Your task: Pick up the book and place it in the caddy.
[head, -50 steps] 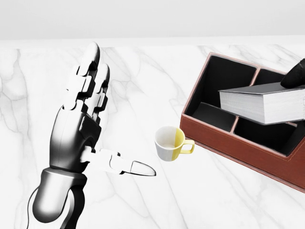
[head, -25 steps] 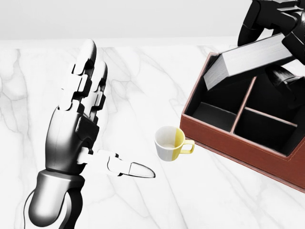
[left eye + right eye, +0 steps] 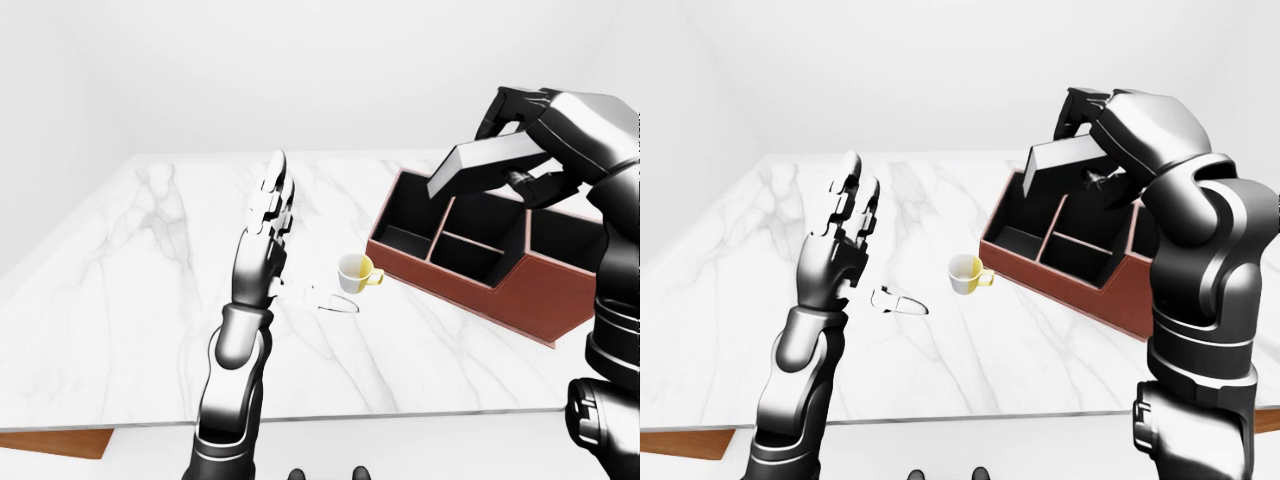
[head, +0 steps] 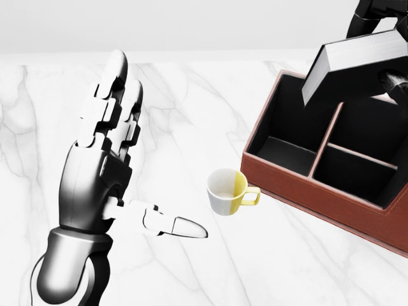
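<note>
Caddy (image 4: 299, 185) compartments open from above. Cup (image 4: 226, 190) sits just beside its near wall; left hand (image 4: 105, 166) well apart.

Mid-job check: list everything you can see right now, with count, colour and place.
Grey hardcover book: one, white page edges, tilted, held over the caddy at the head view's upper right.
Red-brown leather caddy with black compartments: one, right side of the table.
Yellow-and-white ceramic cup: one, upright, just left of the caddy.
White marble table: one, under everything.
Left hand: one, silver-black, open, raised at left, holding nothing.
Right hand: one, black, closed round the book.
</note>
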